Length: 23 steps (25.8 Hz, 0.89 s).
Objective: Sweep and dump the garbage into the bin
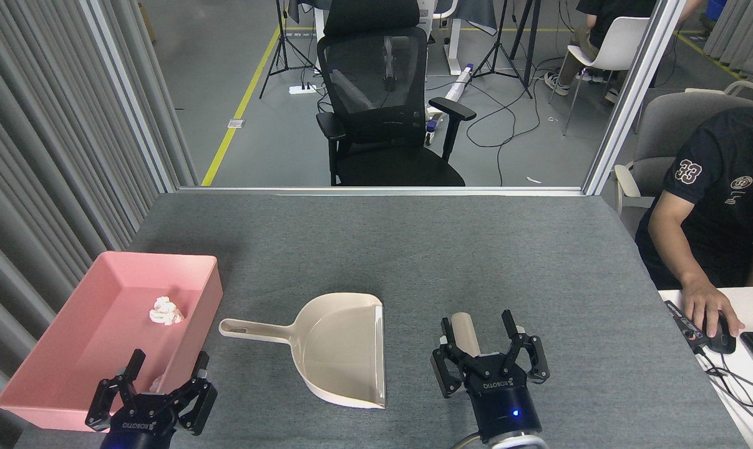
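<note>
Dustpan (342,349) blocks mid-table (far half clear).

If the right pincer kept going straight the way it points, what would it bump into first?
Nothing on the table: the open right pincer points about level, above what is probably the beige brush handle.

Right pincer (485,357) hides most of beige handle (464,328) — 2nd wad (156,383) partly behind left pincer (163,388).

Bright, even overhead light, soft shadows, sharp focus throughout.
</note>
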Tool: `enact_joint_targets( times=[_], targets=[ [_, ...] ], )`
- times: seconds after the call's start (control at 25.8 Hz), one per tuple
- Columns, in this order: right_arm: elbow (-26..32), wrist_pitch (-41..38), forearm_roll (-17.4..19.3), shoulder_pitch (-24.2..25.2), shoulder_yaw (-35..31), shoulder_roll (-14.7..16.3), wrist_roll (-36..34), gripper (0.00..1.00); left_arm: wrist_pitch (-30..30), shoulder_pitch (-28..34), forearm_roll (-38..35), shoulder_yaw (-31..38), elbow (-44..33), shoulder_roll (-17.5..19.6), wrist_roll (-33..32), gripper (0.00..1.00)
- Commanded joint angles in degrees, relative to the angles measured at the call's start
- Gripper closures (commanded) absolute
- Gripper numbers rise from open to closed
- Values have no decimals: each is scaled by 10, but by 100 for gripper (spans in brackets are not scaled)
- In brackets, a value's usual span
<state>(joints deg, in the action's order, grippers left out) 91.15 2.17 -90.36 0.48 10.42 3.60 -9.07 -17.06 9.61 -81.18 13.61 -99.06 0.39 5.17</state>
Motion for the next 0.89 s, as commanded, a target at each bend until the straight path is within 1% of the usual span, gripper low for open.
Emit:
enact_joint_targets(
  times=[0.0,0.15,0.35,0.74,0.85],
  targets=[
    [-1,0,3,0,-1,-2,1,2,0,-1,9,32,0,4,-5,1],
    [-1,1,8,9,-3,-2,5,2,0,-13,9,44,0,8,-18,1],
    [0,0,12,43,-29,-1,5,2,-1,-14,10,45,0,9,-21,1],
    [1,1,12,49,-30,-3,5,2,-5,-12,10,43,0,9,-21,1],
    [8,1,12,57,-30,-17,4,2,-8,-12,10,43,0,10,-21,1]
  ],
)
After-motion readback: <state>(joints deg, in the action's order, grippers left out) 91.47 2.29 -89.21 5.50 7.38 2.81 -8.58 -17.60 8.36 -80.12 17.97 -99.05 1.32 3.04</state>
